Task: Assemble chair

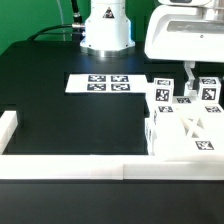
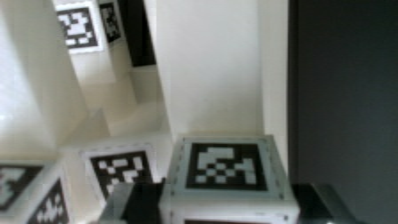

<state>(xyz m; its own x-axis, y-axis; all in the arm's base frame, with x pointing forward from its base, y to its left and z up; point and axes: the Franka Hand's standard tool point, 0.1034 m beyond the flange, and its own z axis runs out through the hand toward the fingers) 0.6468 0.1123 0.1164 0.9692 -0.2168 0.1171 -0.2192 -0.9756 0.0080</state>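
Observation:
The chair lies in white tagged parts at the exterior view's right. A cross-braced frame (image 1: 188, 135) stands in front, and small tagged blocks (image 1: 164, 91) (image 1: 209, 93) stand behind it. My gripper (image 1: 188, 84) reaches down among these blocks. In the wrist view a white block with a square tag (image 2: 221, 165) sits between my two dark fingers (image 2: 146, 206), which are at its sides. Further tagged chair parts (image 2: 118, 168) (image 2: 80, 25) show beside and beyond it. The gripper (image 2: 231, 205) is closing on this block.
The marker board (image 1: 108, 83) lies flat on the black table (image 1: 70, 125), towards the arm's white base (image 1: 106, 30). A long white rail (image 1: 70, 166) edges the table's front, with a shorter piece (image 1: 8, 127) at the exterior view's left.

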